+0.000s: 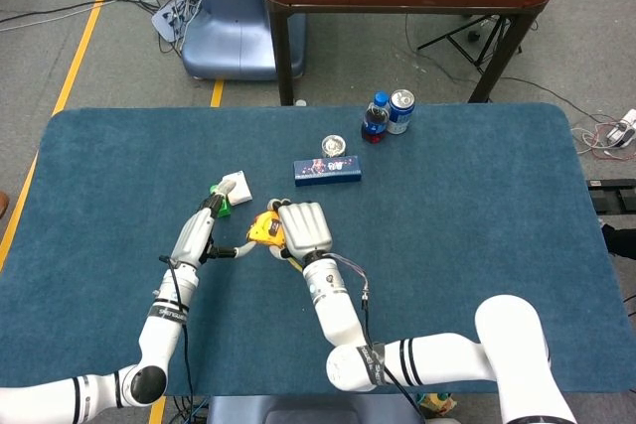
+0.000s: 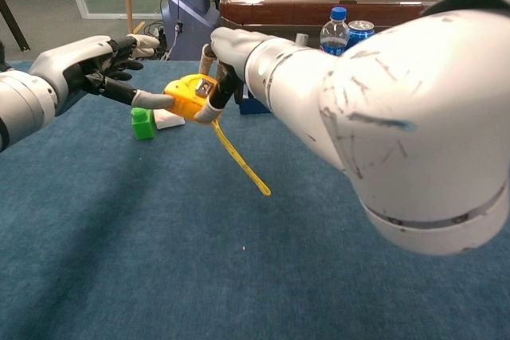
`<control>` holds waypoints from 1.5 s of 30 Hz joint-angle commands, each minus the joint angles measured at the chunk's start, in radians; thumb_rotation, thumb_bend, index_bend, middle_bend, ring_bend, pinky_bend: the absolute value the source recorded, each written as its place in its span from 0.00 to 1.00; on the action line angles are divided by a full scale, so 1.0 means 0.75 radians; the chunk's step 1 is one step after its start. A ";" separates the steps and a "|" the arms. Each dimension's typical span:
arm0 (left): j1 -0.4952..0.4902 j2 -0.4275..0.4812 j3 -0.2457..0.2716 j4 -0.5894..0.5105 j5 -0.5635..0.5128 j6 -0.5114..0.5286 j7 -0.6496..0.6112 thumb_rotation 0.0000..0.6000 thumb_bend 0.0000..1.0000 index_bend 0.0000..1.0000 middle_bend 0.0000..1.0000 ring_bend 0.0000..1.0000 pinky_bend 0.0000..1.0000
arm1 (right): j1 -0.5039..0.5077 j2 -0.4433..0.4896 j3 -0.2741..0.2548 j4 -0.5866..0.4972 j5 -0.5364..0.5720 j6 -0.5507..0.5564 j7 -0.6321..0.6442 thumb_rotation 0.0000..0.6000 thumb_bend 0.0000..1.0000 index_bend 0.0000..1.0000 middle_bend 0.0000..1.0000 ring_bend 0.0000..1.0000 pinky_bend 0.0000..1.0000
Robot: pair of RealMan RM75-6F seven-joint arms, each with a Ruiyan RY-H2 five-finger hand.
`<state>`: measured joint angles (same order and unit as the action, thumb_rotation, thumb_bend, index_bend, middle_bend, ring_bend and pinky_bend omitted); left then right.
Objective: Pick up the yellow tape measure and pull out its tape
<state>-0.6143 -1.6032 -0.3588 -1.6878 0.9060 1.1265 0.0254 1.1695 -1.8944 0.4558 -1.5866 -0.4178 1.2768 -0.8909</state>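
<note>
While the right hand grips the yellow tape measure from the side, fingers wrapped over its case, the left hand reaches in with fingers spread — one fingertip touching the case. Held above the table near the green block, the measure's yellow strap slants down away from the block.

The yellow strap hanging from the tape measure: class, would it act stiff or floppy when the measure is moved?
Probably floppy: the strap dangles from the tape measure in the right hand, ending free above the table. It looks thin, so likely light and apt to swing.
</note>
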 commanded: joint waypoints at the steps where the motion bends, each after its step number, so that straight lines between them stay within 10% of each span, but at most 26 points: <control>1: -0.004 -0.003 -0.002 0.007 -0.004 -0.002 0.002 1.00 0.14 0.00 0.00 0.00 0.00 | -0.003 0.002 0.001 0.000 -0.001 -0.006 0.007 1.00 0.80 0.60 0.59 0.50 0.38; 45: 0.005 0.031 -0.015 0.052 -0.042 0.002 0.007 1.00 0.27 0.07 0.00 0.00 0.00 | -0.031 0.047 -0.022 -0.023 -0.015 -0.048 0.059 1.00 0.80 0.61 0.60 0.52 0.38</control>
<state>-0.6106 -1.5804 -0.3696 -1.6491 0.8746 1.1280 0.0305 1.1461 -1.8591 0.4392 -1.6042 -0.4289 1.2407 -0.8470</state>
